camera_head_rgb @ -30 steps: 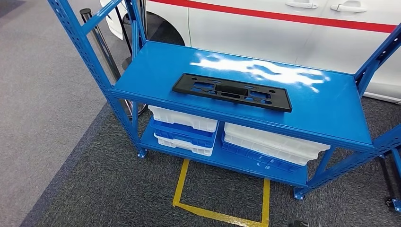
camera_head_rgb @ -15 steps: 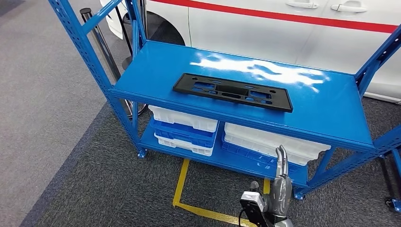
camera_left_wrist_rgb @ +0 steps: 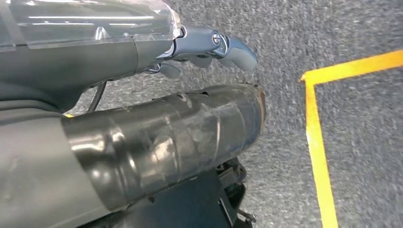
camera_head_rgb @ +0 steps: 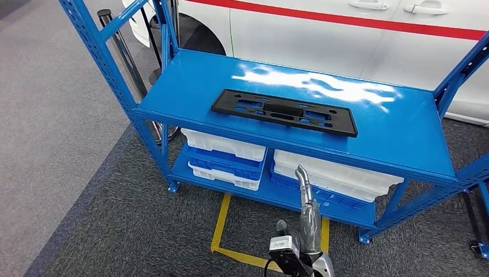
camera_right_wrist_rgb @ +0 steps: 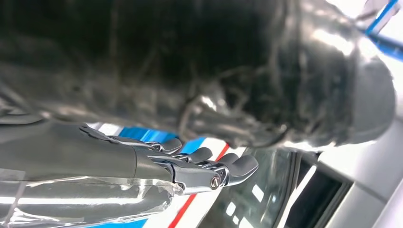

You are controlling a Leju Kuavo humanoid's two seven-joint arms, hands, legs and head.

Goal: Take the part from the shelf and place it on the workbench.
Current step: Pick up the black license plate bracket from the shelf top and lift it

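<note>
Part: a flat black plastic plate (camera_head_rgb: 283, 112) with cut-out slots lies on the top board of the blue shelf (camera_head_rgb: 398, 135), towards the front edge and a little left of the middle. Nothing touches it.

Right hand: the right hand (camera_head_rgb: 305, 199) is raised in front of the shelf, below the top board and in line with the lower level. The fingers are stretched out straight and close together, pointing up towards the shelf. It holds nothing. In the right wrist view the hand (camera_right_wrist_rgb: 190, 166) shows the same straight, empty fingers, with the shelf and the car behind them.

Left hand: the left hand (camera_left_wrist_rgb: 209, 47) hangs down over the grey carpet (camera_left_wrist_rgb: 361, 33), with the fingers loosely extended and nothing in them.

Lower shelf: two stacks of shallow trays sit side by side, a white and blue stack on the left (camera_head_rgb: 225, 158) and another on the right (camera_head_rgb: 334, 176).

Floor: yellow tape (camera_head_rgb: 222, 222) marks a rectangle on the dark carpet just in front of the shelf.

Behind: a white car (camera_head_rgb: 323, 40) with a red stripe stands close behind the shelf, and a black post (camera_head_rgb: 124, 52) stands to the left of it.
</note>
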